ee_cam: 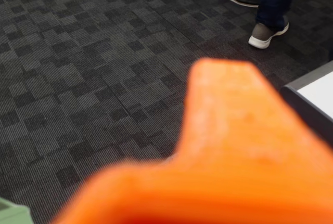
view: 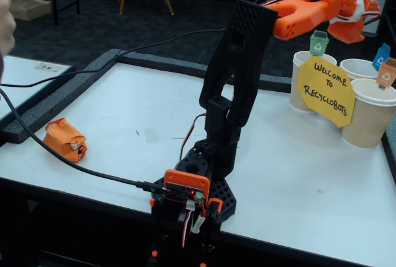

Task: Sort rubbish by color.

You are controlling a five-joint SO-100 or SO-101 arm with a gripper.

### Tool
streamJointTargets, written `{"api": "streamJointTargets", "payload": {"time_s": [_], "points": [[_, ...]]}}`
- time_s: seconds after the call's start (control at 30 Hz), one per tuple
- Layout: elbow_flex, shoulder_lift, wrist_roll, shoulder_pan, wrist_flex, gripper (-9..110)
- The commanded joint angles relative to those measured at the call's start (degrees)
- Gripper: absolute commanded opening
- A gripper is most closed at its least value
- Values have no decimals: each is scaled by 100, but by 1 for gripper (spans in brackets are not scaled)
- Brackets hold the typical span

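One piece of rubbish, an orange crumpled bundle [view: 64,140] with tape, lies on the white table [view: 142,118] near its left edge in the fixed view. My gripper [view: 362,24] is far from it, raised at the upper right above the paper cups. From there I cannot make out how its jaws stand or whether they hold anything. In the wrist view a blurred orange finger [ee_cam: 223,130] fills the foreground, with dark carpet beyond it. A pale green patch [ee_cam: 10,214] shows at the bottom left corner; I cannot tell what it is.
Three tan paper cups stand at the table's right: one with a green tag [view: 318,43], one with a blue tag [view: 380,56], one with an orange tag [view: 387,74]. A yellow sign [view: 326,90] hangs before them. A person's shoes [ee_cam: 266,34] are on the carpet.
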Motion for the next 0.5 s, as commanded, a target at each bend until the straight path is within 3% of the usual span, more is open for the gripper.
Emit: {"api": "streamJointTargets", "payload": {"time_s": [0.0, 0.17, 0.47], "points": [[-360, 650, -62, 88, 0, 8], [-281, 1784, -9, -413, 1529, 0], [1406, 4518, -35, -2039, 3524, 0]]}}
